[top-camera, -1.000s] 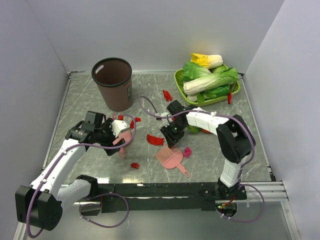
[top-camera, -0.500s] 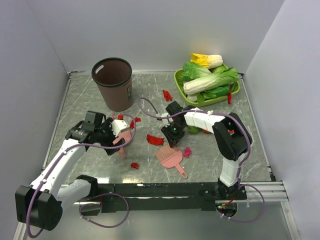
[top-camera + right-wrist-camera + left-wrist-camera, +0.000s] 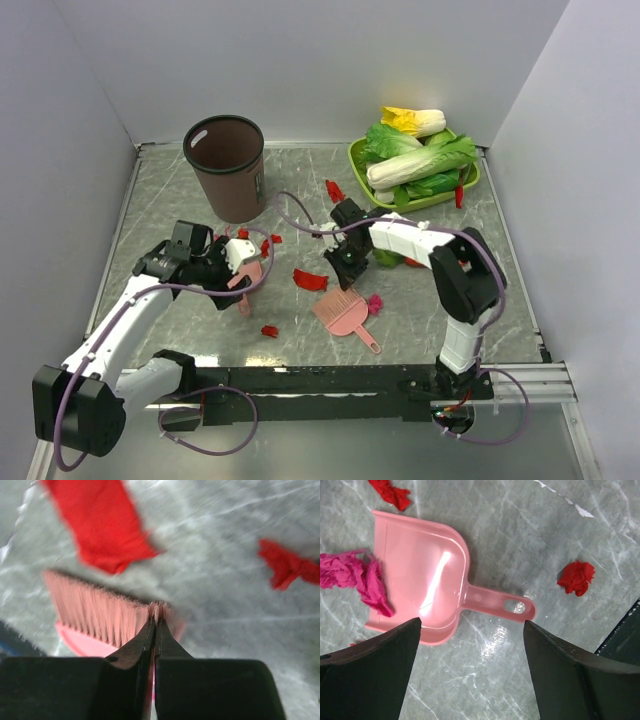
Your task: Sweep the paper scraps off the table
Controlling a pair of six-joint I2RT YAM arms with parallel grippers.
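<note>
Small red paper scraps lie on the grey marble table: a flat one at the middle, one farther back, one near the front, and a magenta one. My left gripper is open just above the pink dustpan; in the left wrist view the dustpan holds a magenta scrap, with a red scrap to its right. My right gripper is shut on the bristles of a pink brush, seen in the right wrist view beside the flat red scrap.
A brown waste bin stands at the back left. A green tray of leafy vegetables sits at the back right, a small red chili beside it. A green leaf lies under the right forearm. Pale walls close three sides.
My right gripper has shifted slightly toward the back and the brush has moved and turned a little with it. The left arm and dustpan have not moved.
</note>
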